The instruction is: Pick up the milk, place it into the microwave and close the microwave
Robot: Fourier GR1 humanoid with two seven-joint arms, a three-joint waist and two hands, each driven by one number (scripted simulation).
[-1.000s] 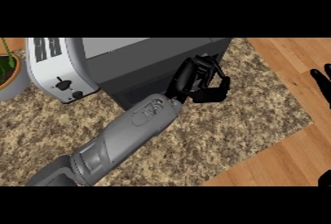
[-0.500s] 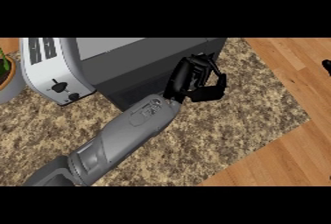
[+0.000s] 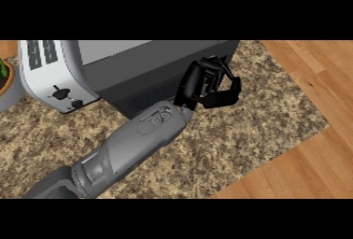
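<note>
Head view, steep down onto speckled counter (image 3: 241, 135). Left hand (image 3: 207, 88) at right front corner of dark grey microwave (image 3: 144, 65), fingers curled inward, thumb apart, seemingly touching microwave's edge; nothing visible inside grasp. Grey forearm enters from lower left. Milk not visible; location cannot be told. White toaster (image 3: 52, 74) just beside microwave's left.

A kitchen: a speckled stone surface (image 3: 241, 135) carries a white toaster (image 3: 52, 74) and a dark microwave (image 3: 151, 70), with wooden floor (image 3: 310, 158) alongside.
</note>
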